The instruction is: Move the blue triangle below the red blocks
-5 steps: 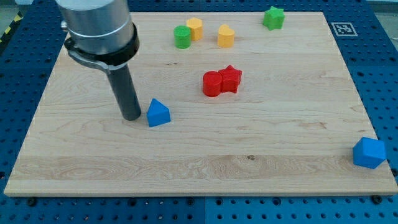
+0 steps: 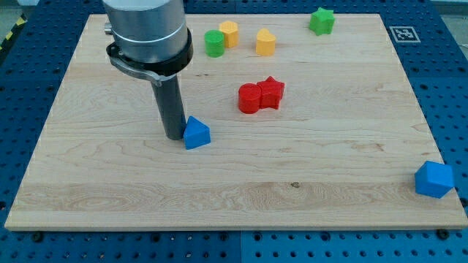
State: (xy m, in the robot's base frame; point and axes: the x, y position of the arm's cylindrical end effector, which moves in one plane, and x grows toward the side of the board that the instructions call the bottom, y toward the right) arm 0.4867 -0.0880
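A: Tool is a plain rod, no jaws to part or close; my tip (image 2: 174, 136) sits on the surface (image 2: 351, 168), touching the blue triangle (image 2: 197, 134) from its 9 o'clock side.

B: Where's the triangle against the reds?

A: At about 8 o'clock of the red pair, near but apart. Red cylinder (image 2: 249, 98) and red star (image 2: 271, 92) touch each other.

B: Step in hand?

A: Looks like the push toward 3 o'clock is under way; the triangle is not yet under the reds. Next move, as I judge it: keep pushing toward 3 o'clock until the triangle lies at 6 o'clock of the pair, holding contact centred so it doesn't spin off the tip.

B: Count?

A: Two red, touching. Two blue: the triangle and a chunky blue block (image 2: 433, 180) at the far 4 o'clock corner. Two green: cylinder (image 2: 214, 44) and star (image 2: 320, 20). Two yellow: one (image 2: 229, 33) touching the green cylinder, one (image 2: 265, 42) just beside. Eight blocks.
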